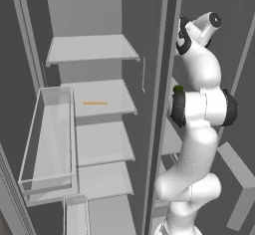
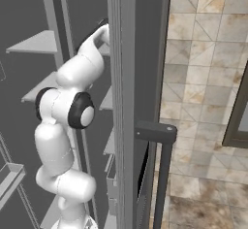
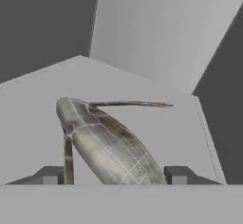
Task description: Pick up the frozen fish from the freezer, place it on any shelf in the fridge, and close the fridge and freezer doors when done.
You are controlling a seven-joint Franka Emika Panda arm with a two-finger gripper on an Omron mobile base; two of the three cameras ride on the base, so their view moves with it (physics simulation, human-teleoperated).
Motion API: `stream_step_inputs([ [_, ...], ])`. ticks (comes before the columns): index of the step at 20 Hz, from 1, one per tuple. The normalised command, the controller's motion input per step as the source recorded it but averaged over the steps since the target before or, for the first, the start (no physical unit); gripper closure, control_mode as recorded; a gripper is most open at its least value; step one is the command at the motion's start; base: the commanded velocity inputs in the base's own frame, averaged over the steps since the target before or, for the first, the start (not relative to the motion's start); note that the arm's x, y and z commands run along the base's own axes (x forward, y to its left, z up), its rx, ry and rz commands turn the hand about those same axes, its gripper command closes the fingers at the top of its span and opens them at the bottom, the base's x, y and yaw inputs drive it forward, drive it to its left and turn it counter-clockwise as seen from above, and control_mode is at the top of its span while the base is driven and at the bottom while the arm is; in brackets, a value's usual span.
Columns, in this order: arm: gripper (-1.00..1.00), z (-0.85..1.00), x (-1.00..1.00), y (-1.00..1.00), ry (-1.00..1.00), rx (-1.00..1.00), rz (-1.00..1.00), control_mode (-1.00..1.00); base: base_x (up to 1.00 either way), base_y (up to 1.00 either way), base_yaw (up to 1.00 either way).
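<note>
Pale shelf (image 3: 156,104), bare toward back wall | frozen fish (image 3: 107,144) between gripper (image 3: 113,174) tips; jaws parted, unclenched

My arm (image 1: 199,104) reaches right of the divider (image 1: 162,104) onto a shelf (image 3: 156,123) where the fish (image 3: 107,144) lies between my fingertips (image 3: 178,174), while left of the divider a sliver (image 1: 94,102) lies on the second shelf (image 1: 102,97), a door bin (image 1: 47,139) nearer left.
</note>
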Motion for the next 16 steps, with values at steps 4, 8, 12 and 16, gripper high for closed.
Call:
stream_step_inputs([
  [4,1.0,0.04,-0.61,0.0,-0.18,0.0,-0.05,-1.0,0.0,0.0,0.0],
  [8,1.0,0.39,-0.84,0.0,-0.02,0.01,0.0,-1.0,0.0,0.0,0.0],
  [12,1.0,0.52,-1.0,0.0,0.0,0.03,0.0,-1.0,0.0,0.0,0.0],
  [16,1.0,0.51,-1.0,0.0,0.0,0.01,0.0,-1.0,0.0,0.0,0.0],
])
